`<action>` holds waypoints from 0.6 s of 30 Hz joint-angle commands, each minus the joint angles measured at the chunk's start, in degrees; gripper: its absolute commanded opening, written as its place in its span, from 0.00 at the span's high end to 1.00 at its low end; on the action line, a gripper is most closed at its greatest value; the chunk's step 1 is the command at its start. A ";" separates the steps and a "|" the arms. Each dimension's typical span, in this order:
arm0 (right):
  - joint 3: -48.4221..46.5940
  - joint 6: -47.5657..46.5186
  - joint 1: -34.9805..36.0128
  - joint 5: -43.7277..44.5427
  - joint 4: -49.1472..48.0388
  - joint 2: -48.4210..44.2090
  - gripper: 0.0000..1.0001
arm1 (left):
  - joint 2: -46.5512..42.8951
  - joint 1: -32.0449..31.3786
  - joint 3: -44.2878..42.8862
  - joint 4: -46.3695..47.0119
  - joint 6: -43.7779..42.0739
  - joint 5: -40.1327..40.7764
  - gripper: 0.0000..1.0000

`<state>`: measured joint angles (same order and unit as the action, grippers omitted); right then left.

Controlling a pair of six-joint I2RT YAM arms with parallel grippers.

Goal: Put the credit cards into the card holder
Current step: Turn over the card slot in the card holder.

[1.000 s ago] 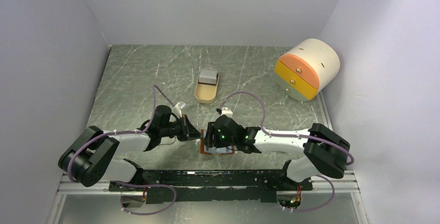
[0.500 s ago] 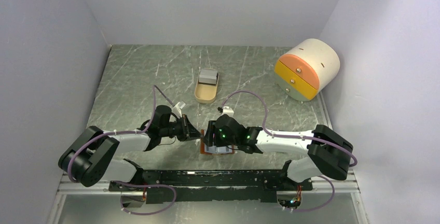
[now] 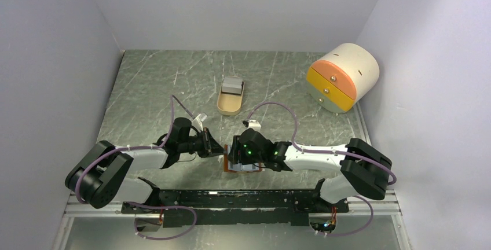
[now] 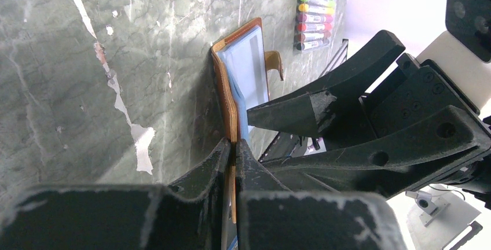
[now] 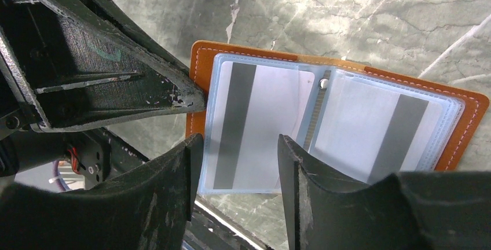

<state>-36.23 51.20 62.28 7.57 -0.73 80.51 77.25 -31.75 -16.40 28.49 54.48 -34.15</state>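
- From above, the left tool (image 3: 217, 148) and the right tool (image 3: 233, 158) are meeting over the holder (image 3: 243, 169). It is lying open on the worktop (image 3: 150, 88), at the near middle just ahead of the arm bases. Both tools are working low there, seemingly one steadying and one loading.
- Through the left wrist camera, the left tool is pinching together on the holder's brown edge. It is likely pinning the holder so that it is not sliding or folding shut. The right tool's fingers (image 4: 315, 108) are reaching in over the blue-tinted sleeves. The pens (image 4: 312, 13) are lying well beyond, taking no part.
- Through the right wrist camera, the right tool is standing with its fingers apart. It is straddling the lower part of the left page and clamping nothing I can make out. Cards (image 5: 263, 117) with grey stripes are sitting in clear sleeves on both pages. I am judging that it is pressing a card home or checking the fit. Whether its tips are touching the sleeve I cannot tell.
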 commanded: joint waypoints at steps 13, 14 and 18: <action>-0.48 -1.47 0.17 5.06 7.41 -2.36 0.47 | -0.75 -0.42 -0.36 2.17 0.18 -1.00 0.91; -0.35 -1.48 0.15 5.08 7.41 -2.56 0.47 | -0.71 -0.40 -0.37 2.18 0.19 -1.00 0.91; 0.37 -1.66 0.16 4.81 6.83 -3.29 0.46 | -0.54 -0.42 -0.29 2.07 -0.04 -0.92 0.91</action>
<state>-36.58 50.43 62.33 10.35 4.16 78.56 77.25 -31.94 -16.40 28.47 54.48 -34.11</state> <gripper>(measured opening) 0.534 0.096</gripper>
